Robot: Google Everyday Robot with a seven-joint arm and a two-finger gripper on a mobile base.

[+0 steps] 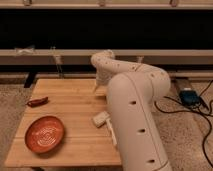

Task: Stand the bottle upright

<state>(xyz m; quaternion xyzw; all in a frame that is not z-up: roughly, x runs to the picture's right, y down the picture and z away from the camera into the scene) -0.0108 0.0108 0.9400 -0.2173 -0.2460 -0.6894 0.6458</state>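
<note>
Over on the left, we see a flat dark-red object near the edge of the wooden table, and nearer us the round orange plate. Further right, the cream-white bottle lies on its side on the wood, close against the big white arm. We find the gripper hanging over the table's far part, beyond the bottle and apart from it, its fingers spread wide and holding nothing.

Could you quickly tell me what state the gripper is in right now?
The gripper, above the far side of the table: open, empty; the bottle lies apart.
</note>
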